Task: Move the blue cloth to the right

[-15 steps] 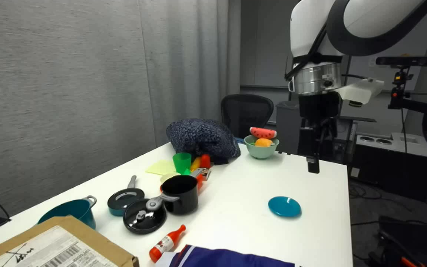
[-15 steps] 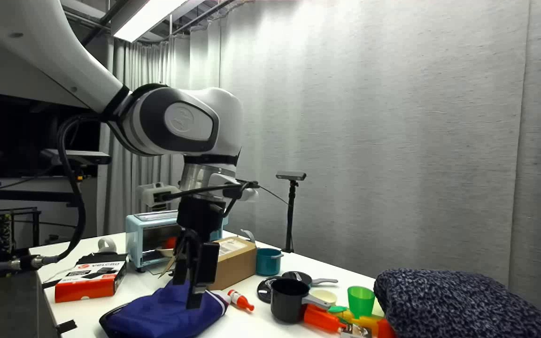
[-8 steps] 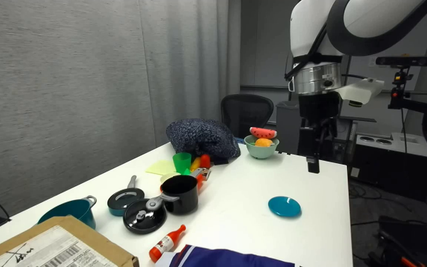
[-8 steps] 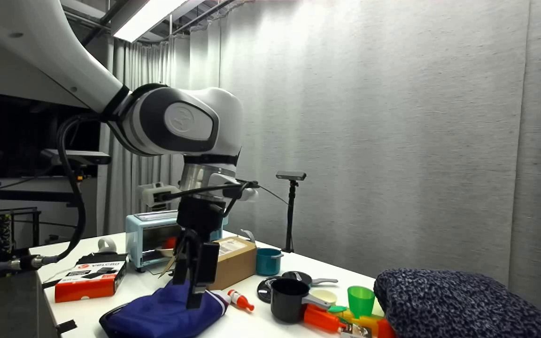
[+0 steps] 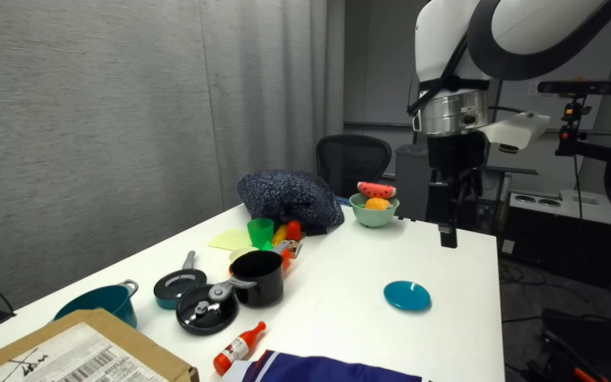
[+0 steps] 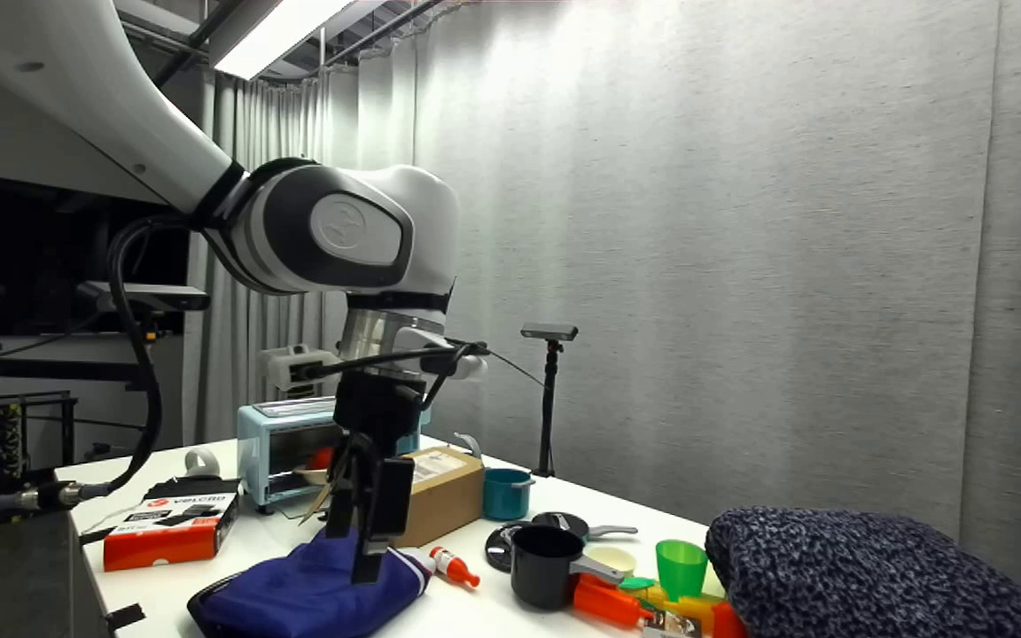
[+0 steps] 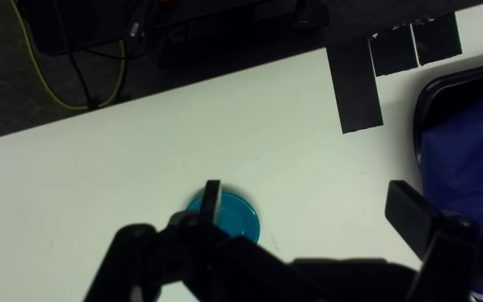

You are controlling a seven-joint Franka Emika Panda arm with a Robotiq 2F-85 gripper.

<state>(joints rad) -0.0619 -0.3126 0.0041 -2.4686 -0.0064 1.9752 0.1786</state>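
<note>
Soft wrinkled navy-blue cloth (image 7: pixel 472 167): ungripped, at least partly inside a black round-cornered tray (image 7: pixel 442 105).
My black two-fingered gripper (image 7: pixel 306 198): wide, holding nothing, above the white table (image 7: pixel 287 134); cloth lies past my finger at the wrist view's right, long axis cropped.

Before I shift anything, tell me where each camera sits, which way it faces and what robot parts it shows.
In an exterior view: near the cardboard box, facing the fuzzy cushion; arm and fingers at right.
In an exterior view: near that cushion, facing roughly back toward the box; arm and fingers at left.
In the wrist view: on the wrist, facing down at the teal plate; fingers along the bottom, apart.
Both exterior views share the blue cloth and black saucepan.
</note>
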